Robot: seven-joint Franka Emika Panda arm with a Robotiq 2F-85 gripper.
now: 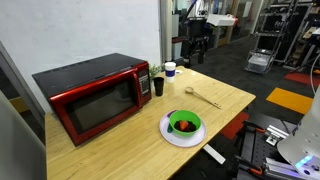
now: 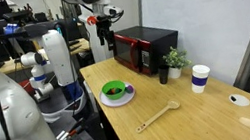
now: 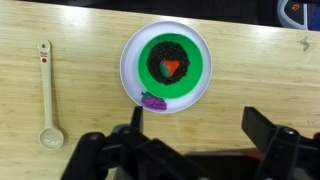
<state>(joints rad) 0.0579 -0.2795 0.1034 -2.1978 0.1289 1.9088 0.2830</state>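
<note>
My gripper (image 3: 198, 128) hangs high above the wooden table (image 3: 255, 70), open, with nothing between its black fingers (image 3: 265, 125). Below it, in the wrist view, lies a white plate (image 3: 128, 70) carrying a green bowl (image 3: 192, 62) with dark food and a red piece inside. A purple bunch of grapes (image 3: 153, 100) rests on the plate's rim. A wooden spoon (image 3: 47, 95) lies apart from the plate. In both exterior views the gripper (image 1: 197, 42) (image 2: 107, 22) is well above the table, away from the bowl (image 1: 185, 124) (image 2: 115, 90) and the spoon (image 1: 203, 97) (image 2: 159, 115).
A red microwave (image 1: 95, 95) (image 2: 147, 48) stands at one end of the table. Beside it are a small potted plant (image 2: 174, 62) and a white cup (image 1: 170, 70) (image 2: 200, 76). A white marker-like object (image 1: 214, 154) lies near the table edge.
</note>
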